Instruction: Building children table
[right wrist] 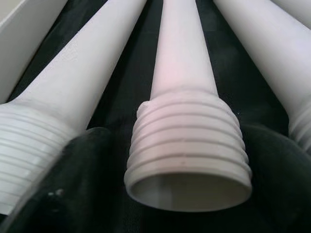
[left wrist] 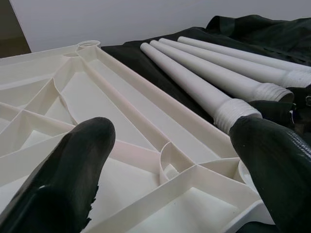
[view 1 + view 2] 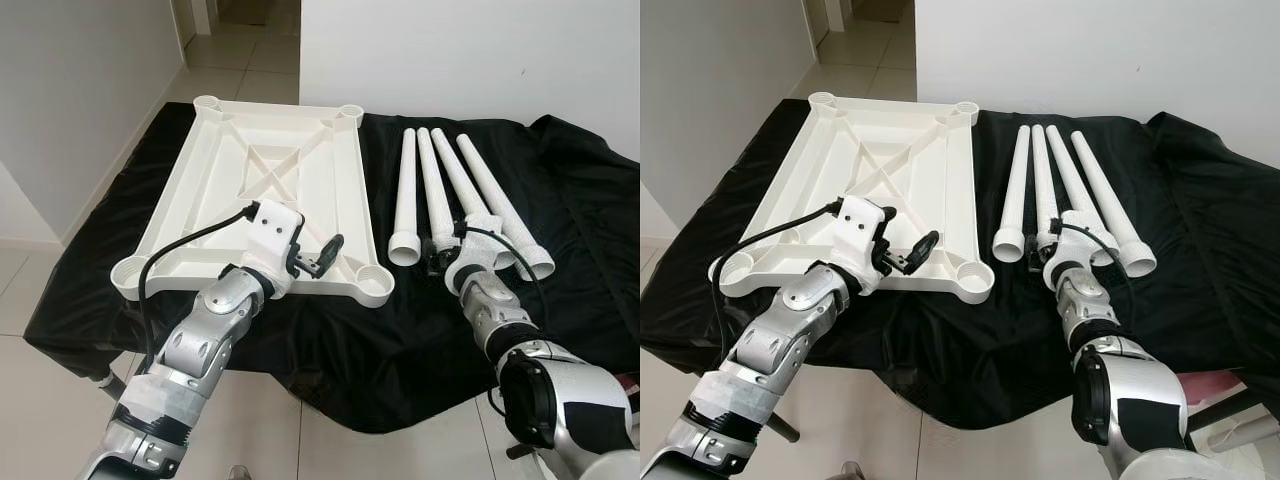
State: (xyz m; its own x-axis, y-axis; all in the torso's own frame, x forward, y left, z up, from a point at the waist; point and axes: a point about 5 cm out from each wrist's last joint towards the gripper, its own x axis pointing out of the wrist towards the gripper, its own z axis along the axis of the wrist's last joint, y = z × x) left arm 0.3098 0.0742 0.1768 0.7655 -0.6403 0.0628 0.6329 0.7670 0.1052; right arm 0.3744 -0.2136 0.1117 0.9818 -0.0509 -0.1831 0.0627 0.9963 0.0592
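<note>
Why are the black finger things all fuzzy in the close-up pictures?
Left wrist view: the fingers sit right by the lens, so they blur, while the tabletop and legs stay sharper. Right wrist view: the threaded leg end is sharp and the dark fingers are soft. Both eye views are sharp and evenly lit.
</note>
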